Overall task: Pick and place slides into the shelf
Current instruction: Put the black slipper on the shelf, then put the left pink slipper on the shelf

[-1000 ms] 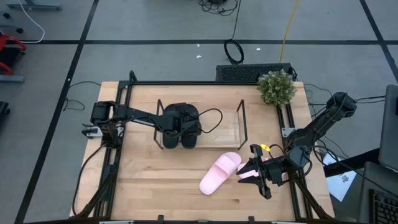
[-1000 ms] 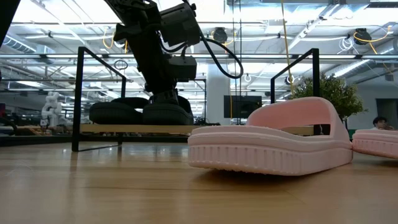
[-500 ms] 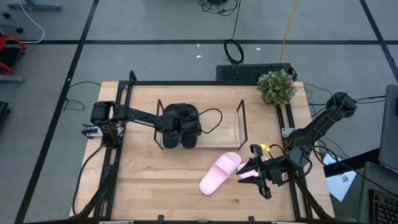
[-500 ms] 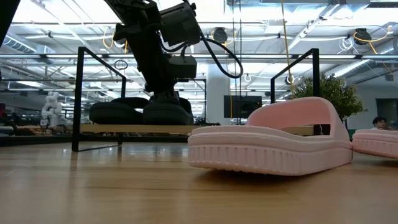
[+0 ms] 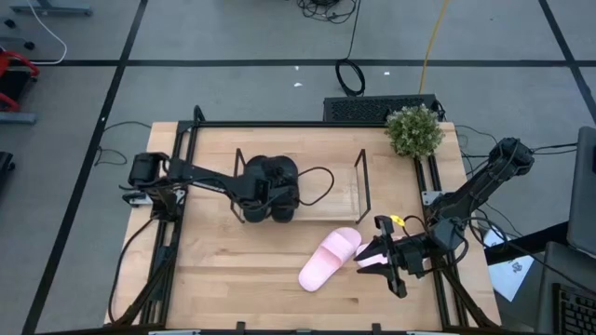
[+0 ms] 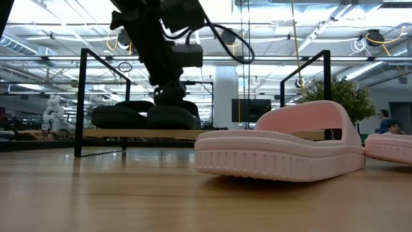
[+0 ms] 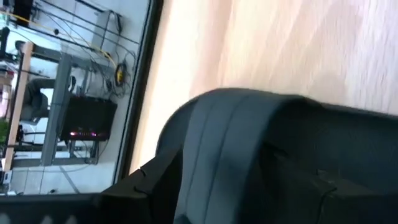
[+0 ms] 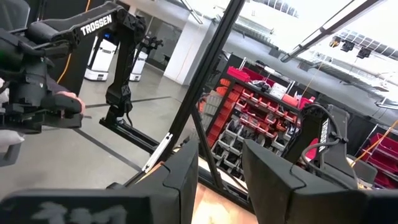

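Note:
Two black slides [image 5: 272, 191] [image 6: 145, 116] lie side by side with their soles on the left part of the shelf's wooden board [image 5: 340, 191]. My left gripper [image 5: 265, 181] [image 6: 170, 93] stands right above them. Its wrist view shows a black strap [image 7: 280, 143]. One pink slide [image 5: 328, 259] [image 6: 283, 145] lies sole down on the table in front of the shelf. A second pink slide [image 6: 389, 147] lies to its right, partly under my right gripper [image 5: 377, 253]. That gripper [image 8: 221, 180] is open with nothing between its fingers.
A potted plant [image 5: 413, 128] stands at the table's far right corner. The shelf's black wire ends [image 5: 363, 181] rise on either side of the board. The board's right half is bare wood. A person shows in the room beyond [image 6: 386, 122].
My left arm has drawn back a little toward the table's left edge and risen slightly over the black slides. Both black slides stay on the shelf board. My right gripper and the pink slides have kept still.

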### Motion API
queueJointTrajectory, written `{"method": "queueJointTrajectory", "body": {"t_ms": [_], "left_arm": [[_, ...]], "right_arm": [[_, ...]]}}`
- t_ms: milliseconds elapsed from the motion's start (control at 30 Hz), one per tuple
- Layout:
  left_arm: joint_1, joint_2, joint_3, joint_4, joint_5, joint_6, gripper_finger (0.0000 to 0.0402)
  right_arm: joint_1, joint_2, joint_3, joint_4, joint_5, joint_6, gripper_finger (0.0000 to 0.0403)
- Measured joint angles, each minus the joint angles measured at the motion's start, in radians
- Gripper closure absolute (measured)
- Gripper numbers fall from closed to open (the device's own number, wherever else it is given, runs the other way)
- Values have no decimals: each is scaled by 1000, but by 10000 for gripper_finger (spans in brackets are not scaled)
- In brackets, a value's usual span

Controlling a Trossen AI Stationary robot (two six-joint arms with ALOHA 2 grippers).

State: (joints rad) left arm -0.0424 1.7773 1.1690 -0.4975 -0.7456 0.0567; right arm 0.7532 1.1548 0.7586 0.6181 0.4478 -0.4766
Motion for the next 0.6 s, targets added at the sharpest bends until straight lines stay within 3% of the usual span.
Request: {"method": "queueJointTrajectory", "body": {"t_ms": [300, 600], "left_arm": [[-54, -93, -1, -3, -4, -14, 185], [-239, -298, 0, -71, -5, -35, 185]], "right_arm": [[0, 0, 0, 9, -2, 5, 287], [1, 7, 0, -32, -5, 96, 287]]}}
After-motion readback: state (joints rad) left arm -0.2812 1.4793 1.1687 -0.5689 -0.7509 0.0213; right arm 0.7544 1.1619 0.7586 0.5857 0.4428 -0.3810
